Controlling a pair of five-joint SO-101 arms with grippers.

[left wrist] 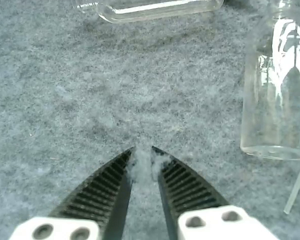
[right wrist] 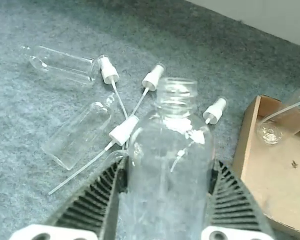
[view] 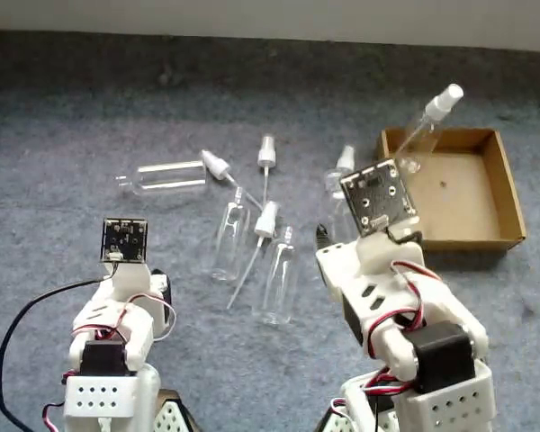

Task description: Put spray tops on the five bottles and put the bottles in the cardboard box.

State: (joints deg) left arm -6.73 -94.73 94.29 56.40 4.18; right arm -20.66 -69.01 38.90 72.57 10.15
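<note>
While right tool grips uncapped bottle, its base cut off, left tool barely parted, empty.

Every bottle is clear, each spray top white. The cardboard box is tan-brown, the carpet mottled grey. The left gripper is black and ribbed.

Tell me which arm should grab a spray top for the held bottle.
Left. The left jaws are empty over the carpet, with loose tops lying nearby. The right jaws are shut on the uncapped bottle, so that arm is occupied.
</note>
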